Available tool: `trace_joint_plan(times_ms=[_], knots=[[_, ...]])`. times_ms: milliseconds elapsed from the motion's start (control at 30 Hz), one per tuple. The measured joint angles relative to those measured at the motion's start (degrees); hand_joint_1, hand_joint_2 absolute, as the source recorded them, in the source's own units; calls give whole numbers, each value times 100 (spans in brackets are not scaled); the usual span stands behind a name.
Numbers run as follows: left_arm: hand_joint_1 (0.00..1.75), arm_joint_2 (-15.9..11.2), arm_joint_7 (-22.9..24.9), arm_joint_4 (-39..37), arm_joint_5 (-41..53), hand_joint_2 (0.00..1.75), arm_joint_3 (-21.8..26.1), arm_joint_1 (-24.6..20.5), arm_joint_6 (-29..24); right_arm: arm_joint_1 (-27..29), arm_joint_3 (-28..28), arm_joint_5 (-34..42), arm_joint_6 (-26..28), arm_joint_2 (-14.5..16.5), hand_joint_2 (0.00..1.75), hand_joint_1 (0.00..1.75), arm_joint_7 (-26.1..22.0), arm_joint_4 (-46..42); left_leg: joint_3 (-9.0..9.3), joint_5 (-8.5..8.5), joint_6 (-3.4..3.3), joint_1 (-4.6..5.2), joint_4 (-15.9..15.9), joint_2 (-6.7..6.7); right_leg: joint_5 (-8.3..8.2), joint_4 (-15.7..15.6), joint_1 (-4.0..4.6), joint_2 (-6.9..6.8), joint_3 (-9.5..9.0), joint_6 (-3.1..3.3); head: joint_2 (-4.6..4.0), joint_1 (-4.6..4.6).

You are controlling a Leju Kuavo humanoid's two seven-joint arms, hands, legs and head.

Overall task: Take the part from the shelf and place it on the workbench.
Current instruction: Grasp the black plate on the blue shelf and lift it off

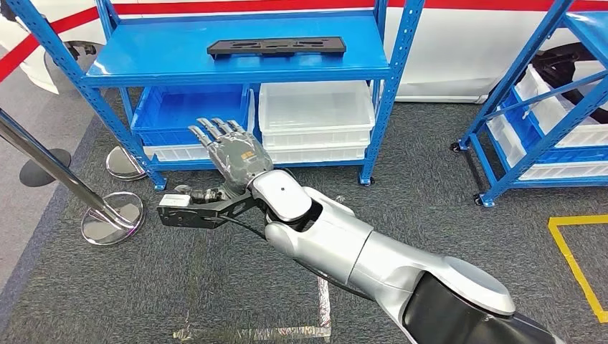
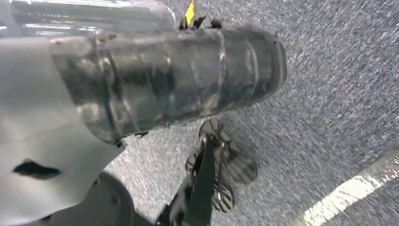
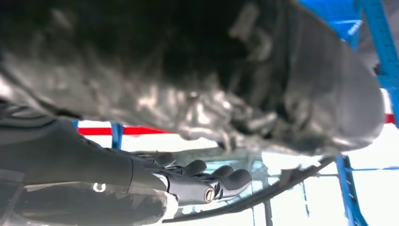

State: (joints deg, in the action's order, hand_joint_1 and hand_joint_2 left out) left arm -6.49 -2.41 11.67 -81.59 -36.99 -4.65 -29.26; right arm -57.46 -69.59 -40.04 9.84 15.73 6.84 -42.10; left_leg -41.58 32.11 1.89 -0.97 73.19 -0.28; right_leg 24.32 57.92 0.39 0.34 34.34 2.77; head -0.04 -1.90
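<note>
item 1, part [image 1: 277, 47]: you have a long flat black piece lying across the upper board of the blue shelf [image 1: 143, 54], at about 12 o'clock in the head view, its length running side to side. nothing touches it.

item 2, right hand [image 1: 231, 152]: you see it near the middle of the head view, raised on its silver arm that comes in from 5 o'clock. its fingers [image 1: 212, 129] are stretched out and apart, pointing toward 11 o'clock, grasping nothing. it sits below the part and in front of the shelf's lower level, well apart from the part. in the right wrist view the dark fingers lie extended with blue shelf posts behind them.

item 3, left hand [image 2: 155, 80]: in the left wrist view you get a grey ribbed cover over grey carpet; the fingers are hidden, so you cannot tell their state.

item 4, lower shelf level: a blue bin [image 1: 188, 115] at 11 o'clock and a white bin [image 1: 315, 118] just beside it at 12 o'clock.

item 5, surroundings: a second blue rack [image 1: 545, 107] with bins at 3 o'clock, a chrome stanchion base [image 1: 111, 218] at 9 o'clock, yellow floor tape [image 1: 573, 258] at 4 o'clock.
</note>
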Motion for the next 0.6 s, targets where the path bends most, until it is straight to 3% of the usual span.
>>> trace_joint_plan(times_ms=[33,67,100,167,200,267,367,400,500,533,567,600], knots=[[0,-1,19,0,21,0,1,8,-9,9,0,3,10,-1,0,0,6,7,-84,-83,13,-3,59,0,29,13,-1,9,-22,-3,0,1],[0,-1,44,0,57,0,1,17,-20,12,0,1,33,-1,0,0,20,13,-55,-273,21,-7,-109,1,64,33,-5,20,-50,-11,0,-1],[0,-2,73,0,100,0,1,23,-30,13,0,-5,72,-1,0,0,45,16,73,-533,23,-11,-469,4,108,58,-11,29,-84,-25,0,0],[0,-11,118,-1,167,0,1,24,-39,7,0,-16,167,-5,0,0,113,19,378,-830,-1,4,-1159,5,196,105,-5,37,-130,-74,0,-8],[0,-16,131,-2,180,0,0,14,-39,3,0,-17,206,-8,0,0,139,19,469,-857,-36,19,-1344,2,223,116,3,37,-135,-103,0,-13],[0,-23,144,-4,186,0,-1,0,-40,2,0,-16,239,-14,0,0,165,20,519,-792,-118,47,-1424,-10,244,112,16,37,-132,-151,0,-11],[0,-23,156,-7,197,0,-2,11,-39,-7,0,-49,261,-23,0,0,188,19,590,-763,-220,4,-1467,-1,362,278,29,25,-74,-233,1,22],[0,-23,157,-8,206,0,-2,11,-38,-18,0,-89,268,-28,0,0,204,19,627,-749,-254,-9,-1482,4,477,538,23,20,54,-263,1,28],[0,-30,124,-14,226,0,-2,2,-18,-28,0,-262,272,-54,0,0,266,20,684,-688,-317,2,-1479,-22,786,1602,-24,14,695,-312,0,46],[0,-33,106,-16,229,0,-3,1,-6,-27,0,-313,266,-67,0,0,281,20,703,-665,-320,3,-1474,-50,739,1728,-37,15,827,-318,0,49],[0,-36,90,-19,232,0,-4,2,5,-27,0,-356,255,-80,0,0,292,20,729,-639,-315,2,-1466,-89,583,1636,-47,19,851,-317,0,49],[0,-38,79,-20,234,0,-5,0,15,-28,0,-392,242,-92,0,0,301,20,760,-611,-305,1,-1458,-128,352,1352,-53,33,772,-305,0,50]])
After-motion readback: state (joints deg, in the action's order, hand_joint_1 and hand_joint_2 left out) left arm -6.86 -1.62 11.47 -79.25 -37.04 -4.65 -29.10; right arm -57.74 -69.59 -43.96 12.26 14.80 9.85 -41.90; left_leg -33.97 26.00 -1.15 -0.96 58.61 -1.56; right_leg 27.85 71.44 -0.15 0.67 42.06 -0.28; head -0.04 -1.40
